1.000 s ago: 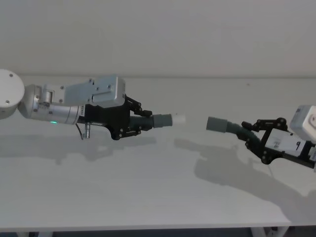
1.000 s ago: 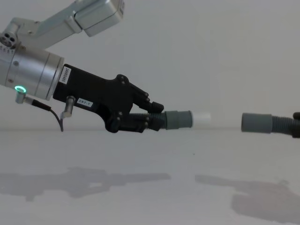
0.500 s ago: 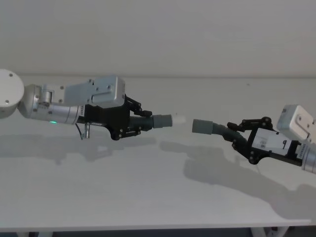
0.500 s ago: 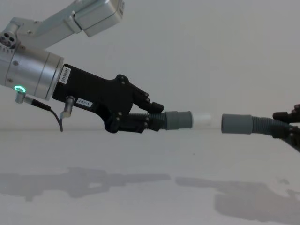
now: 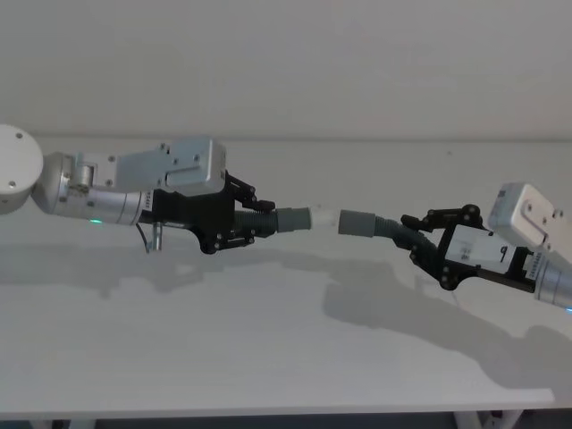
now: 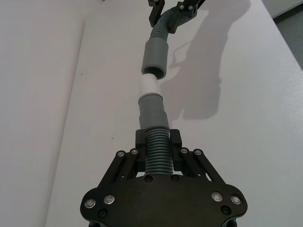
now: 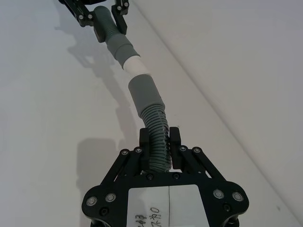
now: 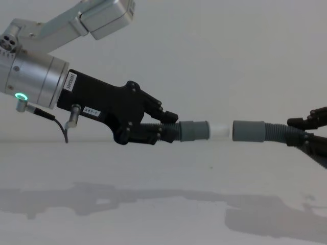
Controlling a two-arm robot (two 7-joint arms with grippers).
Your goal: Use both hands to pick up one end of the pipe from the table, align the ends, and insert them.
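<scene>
White table (image 5: 268, 349) lies below; your left gripper (image 5: 253, 222) pinches the spigot pipe (image 8: 176, 131), right gripper (image 5: 420, 241) pinches the cuffed pipe (image 8: 271, 132), ends facing for insertion.

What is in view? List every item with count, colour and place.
short hose: 1, dark grey ribbed with pale spigot, held above the table in the left pincer, spigot tip at the other cuff's mouth
long hose: 1, dark grey, curved, held in the right pincer
table: 1, white, beneath both
wall: 1, pale grey, behind
left pincer: 1, black, shut on the short hose
right pincer: 1, black, shut on the long hose
</scene>
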